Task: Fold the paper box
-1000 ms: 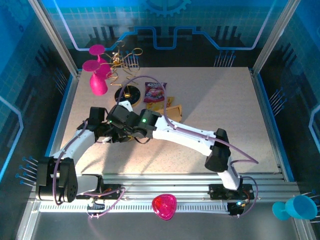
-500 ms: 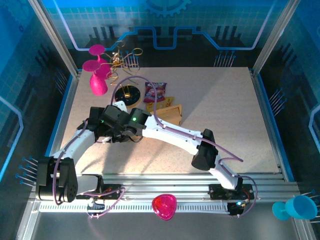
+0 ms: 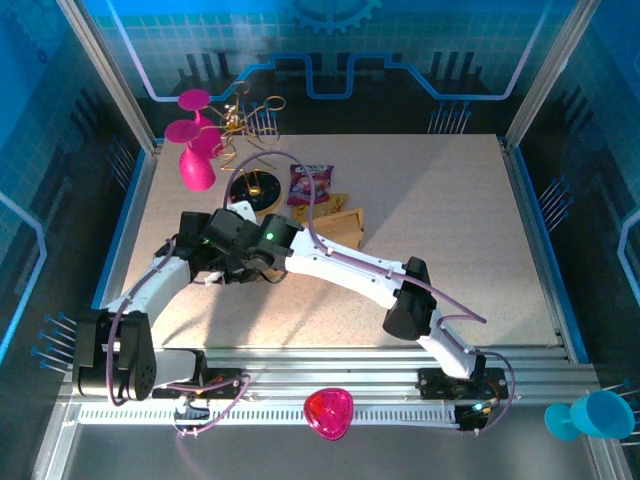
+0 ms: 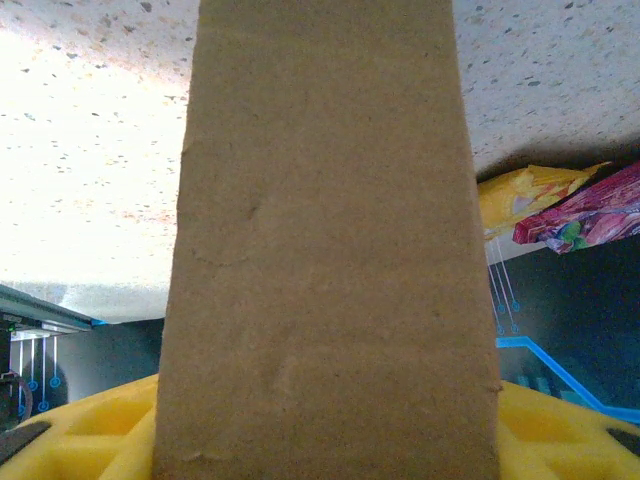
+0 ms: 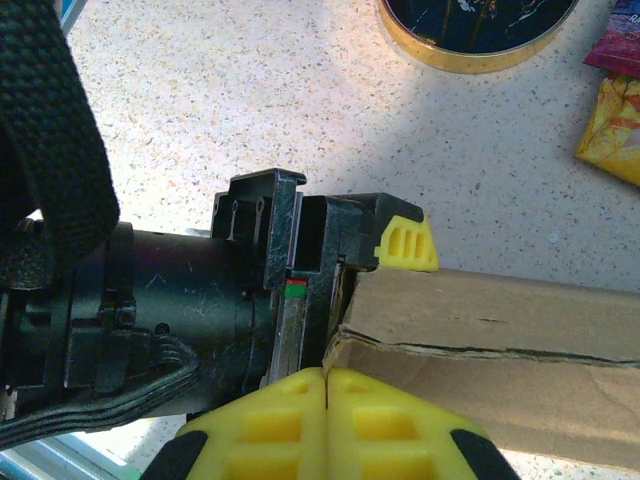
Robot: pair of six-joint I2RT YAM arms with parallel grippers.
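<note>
**Operator:** While the left fingers point(image 4: 95, 425) sit on either side of the paper box point(image 4: 325, 250), how far along is the fold?

**Technician:** Partly done, in my judgement. The left fingers pinch one end of the box, held above the counter point(image 4: 90, 150) a little left of middle, beneath both wrists. At that end, two cardboard layers lie one on the other with a gap between them. So panels are doubled over but not locked. Tucking the tabs and closing the box remain, and I cannot tell whether any tab is already seated.

**Operator:** State of the right fingers point(image 5: 270, 420)?

**Technician:** Pressed together with nothing between them, just beside the box edge.

**Operator:** What does each view add?

**Technician:**
- **Left wrist view:** one plain panel runs away from the fingers, with snack packets point(image 4: 560, 205) beyond it.
- **Right wrist view:** this adds the layered edge, which the panel face hides from the left wrist. A round dish point(image 5: 475, 30) sits farther off.
- **Top view:** the far end of the box protrudes past the arms, near the packets.
</note>
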